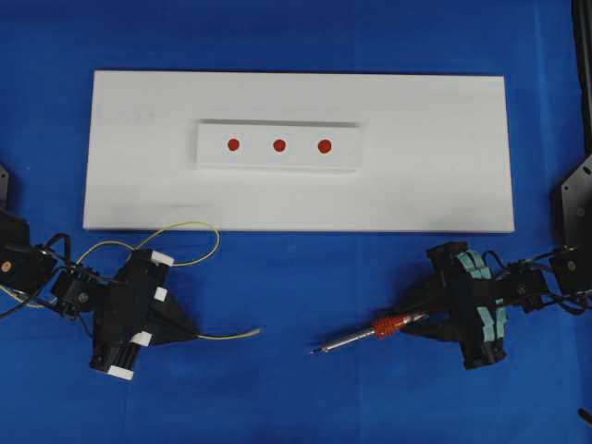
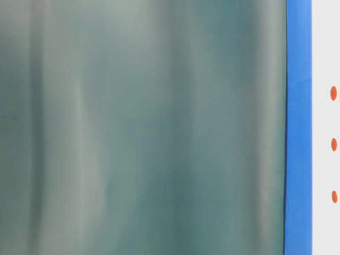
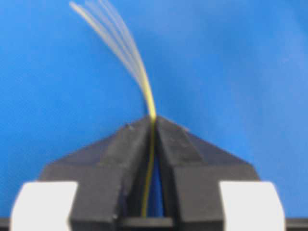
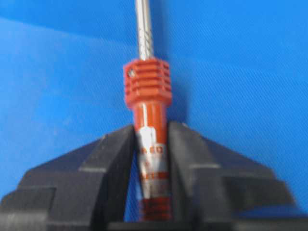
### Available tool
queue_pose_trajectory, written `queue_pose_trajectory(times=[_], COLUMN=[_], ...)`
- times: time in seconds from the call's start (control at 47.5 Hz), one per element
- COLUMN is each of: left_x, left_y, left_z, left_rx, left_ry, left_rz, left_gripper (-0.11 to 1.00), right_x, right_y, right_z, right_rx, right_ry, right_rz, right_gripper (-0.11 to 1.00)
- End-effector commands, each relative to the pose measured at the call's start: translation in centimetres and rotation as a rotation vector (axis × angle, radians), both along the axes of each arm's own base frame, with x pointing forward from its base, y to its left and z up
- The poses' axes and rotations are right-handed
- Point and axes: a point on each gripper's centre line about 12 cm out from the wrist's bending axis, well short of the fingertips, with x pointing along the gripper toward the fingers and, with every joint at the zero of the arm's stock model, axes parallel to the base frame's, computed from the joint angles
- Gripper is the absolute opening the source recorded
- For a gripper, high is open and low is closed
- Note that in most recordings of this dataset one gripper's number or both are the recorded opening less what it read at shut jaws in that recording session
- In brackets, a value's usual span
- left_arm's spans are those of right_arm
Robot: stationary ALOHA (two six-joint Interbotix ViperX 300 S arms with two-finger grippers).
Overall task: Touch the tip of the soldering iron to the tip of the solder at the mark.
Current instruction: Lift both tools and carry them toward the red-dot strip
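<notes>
**Both tools gripped, still short of the marks**

Seen from above, a blue cloth covers the table. A long white board [image 1: 298, 153] lies across the far half, and on it sits a smaller white strip [image 1: 277, 146] carrying three red dots [image 1: 279, 145] in a row.

The left gripper [image 1: 190, 331] sits on the near left of the cloth, clear of the board. Its fingers are pressed together on the solder [image 1: 229, 334], a very thin yellow wire. The wrist view shows the wire [image 3: 151, 144] pinched right at the fingertips. A short free end pokes out toward the middle of the table, and the rest loops back behind the gripper.

The right gripper [image 1: 421, 322] sits on the near right. Its fingers clamp the red handle of the soldering iron [image 1: 370, 332], as its wrist view [image 4: 153, 134] shows closely. The silver shaft points left, toward the wire.

The two tips face each other, apart, with bare cloth between them, both well short of the dots. The table-level view is mostly blocked by a blurred grey-green surface.

Judging from this, the grasping is done and the carrying step is at hand. Next, both arms likely need to lift and reach forward onto the strip, meeting over one dot. The wire looks springy, so its tip may wobble and need steadying.
</notes>
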Motion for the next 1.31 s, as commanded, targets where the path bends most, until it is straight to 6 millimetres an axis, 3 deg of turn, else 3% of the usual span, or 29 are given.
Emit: queue_pose_trajectory(times=[0.0,0.232,0.4,0.653,0.863,1.116,1.284], left_x=[0.4,0.6,0.8,0.7,0.5,0.9,1.8], left_y=[-0.2,-0.3,-0.4,-0.4,0.5,3.8,7.7], left_z=[0.3,0.5,1.8,6.3,10.4,15.2,17.1], left_rx=[0.002,-0.001,-0.020,-0.053,-0.040,-0.016,0.002], left_ry=[-0.001,-0.008,-0.038,-0.087,-0.052,0.003,0.035], left_rz=[-0.004,-0.004,-0.001,0.004,0.027,0.130,0.253], left_gripper=[0.01,0.01,0.01,0.01,0.01,0.01,0.01], right_x=[0.1,0.3,0.7,0.7,0.8,1.2,1.8], right_y=[-0.1,0.1,0.3,-0.1,-1.7,-4.5,-8.1], right_z=[0.0,0.0,0.8,5.1,9.7,15.0,16.3], right_rx=[0.004,0.002,0.019,0.076,0.087,0.011,-0.042], right_ry=[-0.008,-0.015,-0.039,-0.040,0.016,0.045,0.104], right_rz=[-0.006,-0.001,0.000,-0.019,-0.036,-0.042,-0.132], right_gripper=[0.09,0.06,0.06,0.06,0.06,0.06,0.06])
